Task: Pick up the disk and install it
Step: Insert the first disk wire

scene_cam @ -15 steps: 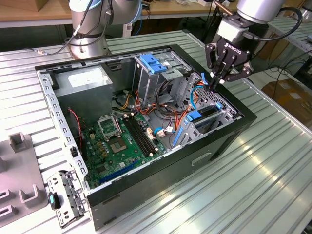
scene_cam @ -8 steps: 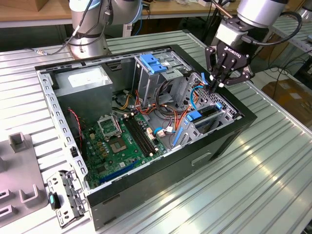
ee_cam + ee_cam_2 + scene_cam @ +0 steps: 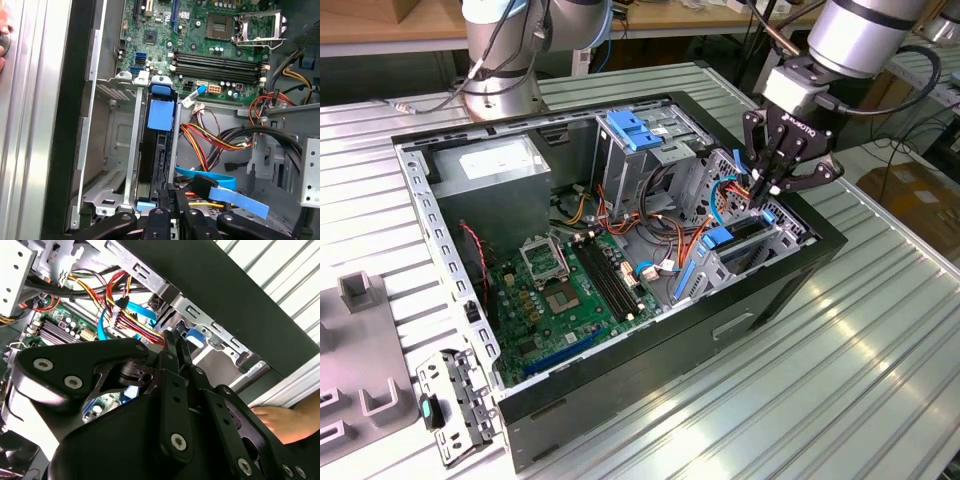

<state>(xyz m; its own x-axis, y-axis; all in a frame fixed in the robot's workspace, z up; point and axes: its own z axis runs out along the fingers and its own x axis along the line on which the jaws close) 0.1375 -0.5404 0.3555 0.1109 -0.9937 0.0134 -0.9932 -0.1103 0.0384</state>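
disk (image 3: 159, 150) mostly hidden in its bay, end effector (image 3: 172, 202) fingertips hidden — cut off

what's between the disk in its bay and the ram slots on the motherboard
In the first wrist view, a bundle of orange, red and yellow wires runs between the dark disk in its blue plastic carrier and the black RAM slots.

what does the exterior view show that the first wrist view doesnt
Exterior view: the whole open computer case on the ribbed table, the arm above it, another robot base behind, and a grey fixture at the exterior view's left.
First wrist view: the disk close up, slotted in its bay beside the case wall.
Both: the gripper at the drive bay, the motherboard, and the orange and yellow cables.
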